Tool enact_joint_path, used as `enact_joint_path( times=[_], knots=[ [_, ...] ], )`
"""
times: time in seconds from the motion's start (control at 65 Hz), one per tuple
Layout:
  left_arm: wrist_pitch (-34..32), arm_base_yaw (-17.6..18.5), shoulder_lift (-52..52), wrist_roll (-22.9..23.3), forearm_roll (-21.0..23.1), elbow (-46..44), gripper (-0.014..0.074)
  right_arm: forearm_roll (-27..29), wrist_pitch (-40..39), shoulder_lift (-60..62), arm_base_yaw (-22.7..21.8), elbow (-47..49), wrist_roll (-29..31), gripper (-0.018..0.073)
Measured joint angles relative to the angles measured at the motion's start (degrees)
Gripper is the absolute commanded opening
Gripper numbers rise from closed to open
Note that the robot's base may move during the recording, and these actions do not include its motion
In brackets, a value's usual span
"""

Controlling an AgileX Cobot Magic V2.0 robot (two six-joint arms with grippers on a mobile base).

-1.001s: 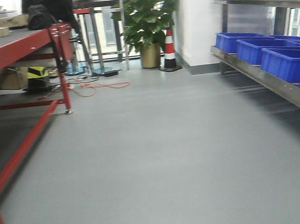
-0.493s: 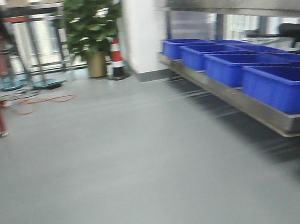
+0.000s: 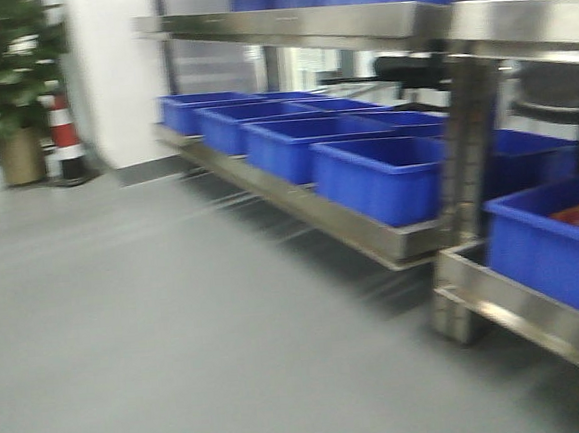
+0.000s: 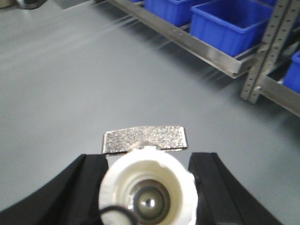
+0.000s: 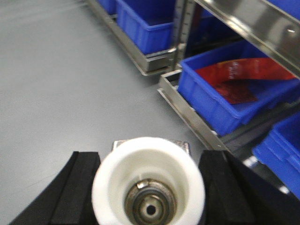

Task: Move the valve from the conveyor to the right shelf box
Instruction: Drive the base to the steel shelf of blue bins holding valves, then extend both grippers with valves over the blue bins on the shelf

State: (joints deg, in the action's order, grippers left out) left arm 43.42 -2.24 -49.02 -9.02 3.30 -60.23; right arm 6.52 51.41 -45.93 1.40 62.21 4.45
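In the left wrist view a white valve [image 4: 146, 185] with a flat speckled metal handle [image 4: 145, 139] faces the camera end-on, with my left gripper [image 4: 148, 159] shut on it between black fingers [image 4: 79, 192]. In the right wrist view a second white valve [image 5: 148, 185] sits the same way, with my right gripper [image 5: 150, 157] shut on it. Both are held above the grey floor. The steel shelf [image 3: 371, 232] on the right carries a row of blue boxes [image 3: 377, 179]. The conveyor is out of view.
A steel shelf post [image 3: 463, 193] stands near. Beside it, a blue box [image 5: 234, 101] on the lowest level holds a red sheet [image 5: 236, 77]. A striped cone [image 3: 63, 139] and a potted plant [image 3: 4, 88] stand far left by the white wall.
The front view has swung to the right: the red table has gone out of view and the shelf with blue boxes has come closer and fills the right half.
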Motion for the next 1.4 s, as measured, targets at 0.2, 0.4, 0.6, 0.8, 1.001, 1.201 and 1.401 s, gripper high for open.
enact_joint_path(
  times=[0.2, 0.4, 0.6, 0.8, 1.001, 1.201, 1.401],
  knots=[
    [0.0, 0.0, 0.0, 0.0, 0.0, 0.0, -0.0111, 0.0, 0.0, 0.0, 0.0, 0.0, 0.0, -0.0153],
    [0.0, 0.0, 0.0, 0.0, 0.0, 0.0, -0.0111, 0.0, 0.0, 0.0, 0.0, 0.0, 0.0, -0.0153],
    [0.0, 0.0, 0.0, 0.0, 0.0, 0.0, -0.0111, 0.0, 0.0, 0.0, 0.0, 0.0, 0.0, -0.0153],
    [0.0, 0.0, 0.0, 0.0, 0.0, 0.0, -0.0111, 0.0, 0.0, 0.0, 0.0, 0.0, 0.0, -0.0153],
    [0.0, 0.0, 0.0, 0.0, 0.0, 0.0, -0.0111, 0.0, 0.0, 0.0, 0.0, 0.0, 0.0, -0.0153],
    [0.0, 0.0, 0.0, 0.0, 0.0, 0.0, -0.0111, 0.0, 0.0, 0.0, 0.0, 0.0, 0.0, -0.0153],
    [0.0, 0.0, 0.0, 0.0, 0.1, 0.0, -0.0111, -0.1, 0.0, 0.0, 0.0, 0.0, 0.0, -0.0153]
  ],
)
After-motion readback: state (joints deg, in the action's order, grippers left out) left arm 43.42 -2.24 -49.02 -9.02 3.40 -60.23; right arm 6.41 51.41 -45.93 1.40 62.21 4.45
